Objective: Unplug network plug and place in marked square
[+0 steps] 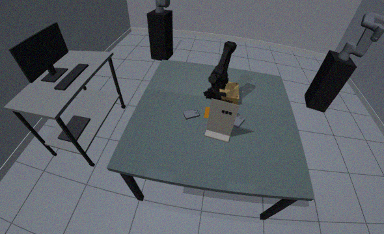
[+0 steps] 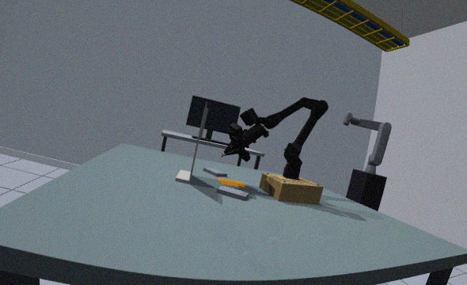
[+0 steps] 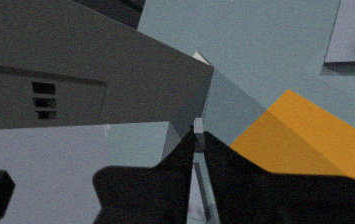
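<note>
My gripper (image 2: 225, 153) (image 3: 198, 135) is shut on the small pale plug (image 2: 222, 155) (image 3: 198, 126), which sticks out past the fingertips. The hand is tilted downward, in front of the upright panel (image 1: 220, 121) (image 2: 199, 142) (image 3: 138, 65) and apart from it, above the table (image 1: 166, 143) (image 2: 138, 214). The plug is out of the panel; its tab is too small to make out. Several dark socket openings (image 1: 226, 112) (image 3: 44, 102) show in the panel. The orange marked square (image 1: 207, 112) (image 2: 230, 182) (image 3: 303, 145) lies flat on the table, lower than the plug and in front of the panel.
One flat grey block (image 1: 191, 114) (image 2: 215, 172) and another grey block (image 1: 239, 121) (image 2: 233, 192) lie on either side of the square. The arm stands on a wooden base (image 1: 233, 90) (image 2: 301, 192). The panel has a white foot (image 1: 217, 136) (image 2: 184, 176).
</note>
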`<state>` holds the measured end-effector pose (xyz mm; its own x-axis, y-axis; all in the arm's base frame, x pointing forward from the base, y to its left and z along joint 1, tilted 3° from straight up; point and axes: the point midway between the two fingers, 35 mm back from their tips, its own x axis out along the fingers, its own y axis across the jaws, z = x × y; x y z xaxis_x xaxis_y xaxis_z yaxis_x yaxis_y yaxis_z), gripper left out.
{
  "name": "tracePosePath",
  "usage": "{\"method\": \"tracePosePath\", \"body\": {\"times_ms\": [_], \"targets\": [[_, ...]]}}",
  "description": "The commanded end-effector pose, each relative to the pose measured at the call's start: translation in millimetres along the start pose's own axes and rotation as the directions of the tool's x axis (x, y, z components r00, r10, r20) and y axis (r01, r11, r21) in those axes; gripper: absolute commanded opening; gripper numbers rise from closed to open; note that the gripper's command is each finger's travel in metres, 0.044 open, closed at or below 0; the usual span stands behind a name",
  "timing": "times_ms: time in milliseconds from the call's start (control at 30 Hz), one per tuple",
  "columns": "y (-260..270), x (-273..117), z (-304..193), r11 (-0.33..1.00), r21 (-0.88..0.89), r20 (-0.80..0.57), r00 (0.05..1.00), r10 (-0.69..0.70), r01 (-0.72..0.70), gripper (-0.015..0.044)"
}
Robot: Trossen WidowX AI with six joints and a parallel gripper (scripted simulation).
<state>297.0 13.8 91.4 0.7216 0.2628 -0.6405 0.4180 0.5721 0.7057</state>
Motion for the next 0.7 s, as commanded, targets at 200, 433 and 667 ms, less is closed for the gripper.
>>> {"method": "tracePosePath", "body": {"times_ms": [200,433,667], "targets": [[-34.8,-1.8,-6.1,0.994,-0.040,-0.161,0.981,-0.111,0.106,0.0000],[-54.7,-8.6,-12.8,0.989,-0.049,-0.280,0.949,-0.148,0.139,0.0000],[-62.5,-13.1,-16.2,0.989,-0.045,-0.337,0.930,-0.150,0.144,0.0000]]}}
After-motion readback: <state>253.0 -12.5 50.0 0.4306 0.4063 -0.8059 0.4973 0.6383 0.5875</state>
